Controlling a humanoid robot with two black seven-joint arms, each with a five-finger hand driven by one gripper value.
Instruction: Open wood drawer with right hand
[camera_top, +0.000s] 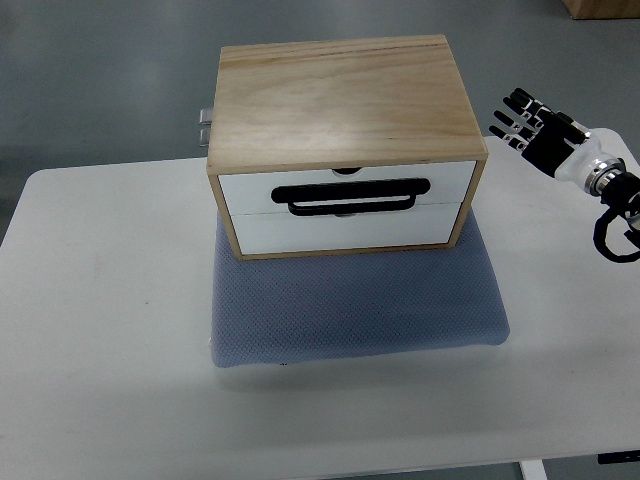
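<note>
Hovering right of box (345, 140) w/ right hand (530, 128) wide, empty; risking missing handle (352, 196), or dragging box off pad (355, 300).

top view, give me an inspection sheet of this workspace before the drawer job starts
surface: white table, bare apart from a blue-grey mesh cushion under the box.
job's things: wooden two-drawer box sits on the cushion; both white drawer fronts look closed; black handle runs across the line between them.
clutter: nothing seen.
hands: right hand is to the right of the box, apart from it, fingers spread and holding nothing; left hand not in view.
cables: black cable loop at the right wrist.
surroundings: grey floor; a metal fitting behind the box's left side.
</note>
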